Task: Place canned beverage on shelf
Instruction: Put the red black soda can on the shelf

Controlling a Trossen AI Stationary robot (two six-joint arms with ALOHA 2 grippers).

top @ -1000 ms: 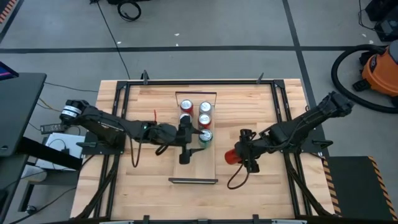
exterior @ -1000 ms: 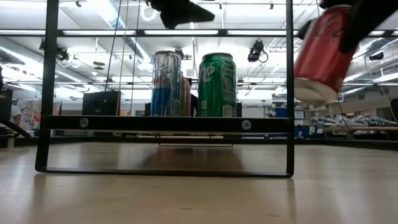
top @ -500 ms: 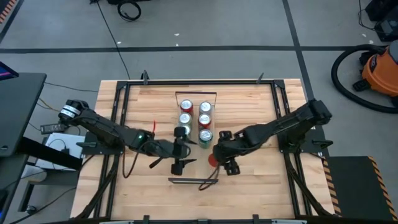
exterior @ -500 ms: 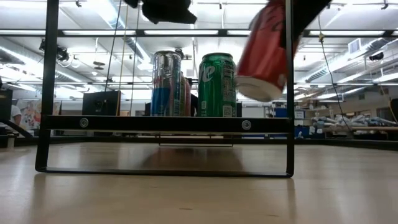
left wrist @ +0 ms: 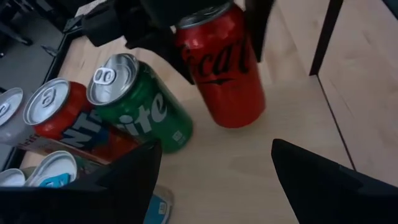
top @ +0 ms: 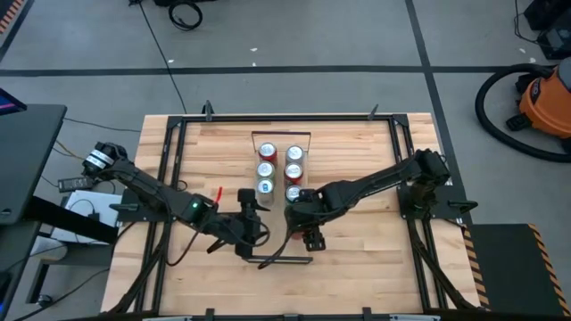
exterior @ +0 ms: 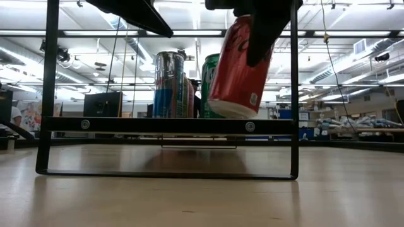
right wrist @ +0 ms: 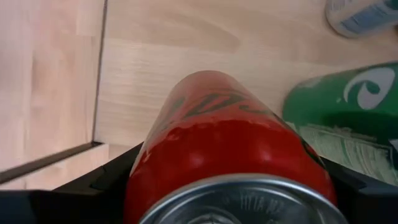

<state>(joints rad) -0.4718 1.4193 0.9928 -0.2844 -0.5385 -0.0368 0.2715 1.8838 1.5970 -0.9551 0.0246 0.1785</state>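
A red cola can [exterior: 238, 66] hangs tilted over the near part of the shelf, a light-wood plank [top: 278, 242] with black end frames [exterior: 47, 94]. My right gripper [top: 302, 218] is shut on it. The can also shows in the left wrist view [left wrist: 224, 68] and the right wrist view [right wrist: 230, 143]. Several cans stand on their bases on the plank's far part, the nearest a green can [left wrist: 146, 106]. My left gripper [left wrist: 211, 180] is open and empty, just left of the plank's near part [top: 249, 229]. My right gripper pinches the red can's upper wall [left wrist: 186, 46], just below the top rim, between its two fingers. The fingers come from the table's right, slanting down. The can is tilted, its top toward the right, and its base [exterior: 227, 112] hangs just above the plank beside the green can.
The shelf stands in the middle of the slatted wooden tabletop [top: 357, 152]. A black metal rail frame [top: 174, 143] runs around the tabletop. The near end of the plank [left wrist: 292, 124] is bare. An orange vacuum [top: 544, 98] stands on the floor at the far right.
My right gripper has carried the red can toward the table's left, from beside the shelf to above its near part, and down close to the plank; the can stays tilted. My left gripper has drawn back toward the table's near edge, off the plank.
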